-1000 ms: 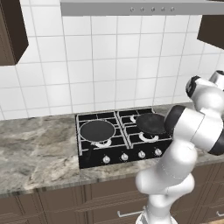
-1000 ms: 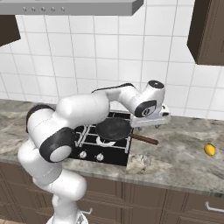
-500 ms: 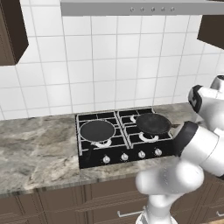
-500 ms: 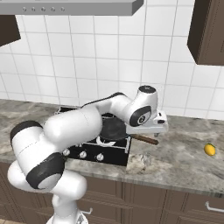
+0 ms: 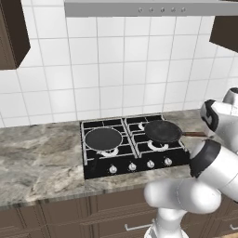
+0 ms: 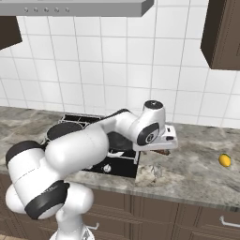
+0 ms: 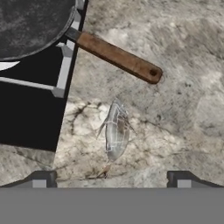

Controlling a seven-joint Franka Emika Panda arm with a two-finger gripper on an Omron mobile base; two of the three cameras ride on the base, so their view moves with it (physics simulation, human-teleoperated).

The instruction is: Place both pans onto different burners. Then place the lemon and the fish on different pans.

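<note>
Two black pans rest on the cooktop's burners (image 5: pixel 157 147): one pan (image 5: pixel 103 138) on the left, the other pan (image 5: pixel 162 131) on the right with its brown handle (image 7: pixel 116 57) reaching out over the counter. The small silvery fish (image 7: pixel 116 131) lies on the marble counter just right of the cooktop, also seen as the fish (image 6: pixel 157 171) near the front edge. My gripper (image 7: pixel 111 180) hangs open directly above it, one fingertip on each side, touching nothing. The yellow lemon (image 6: pixel 225 160) sits on the counter far to the right.
The black cooktop (image 5: pixel 139 160) has a row of silver knobs (image 5: pixel 132 166) along its front. A tiled wall stands behind, a range hood (image 5: pixel 148 8) above, and dark cabinets (image 6: pixel 225 33) at the upper sides. Marble counter (image 6: pixel 197 173) stretches between fish and lemon.
The arm has drawn back toward the counter's front edge, carrying the open gripper from over the right pan's handle to above the fish. Both pans have stayed where they were.
</note>
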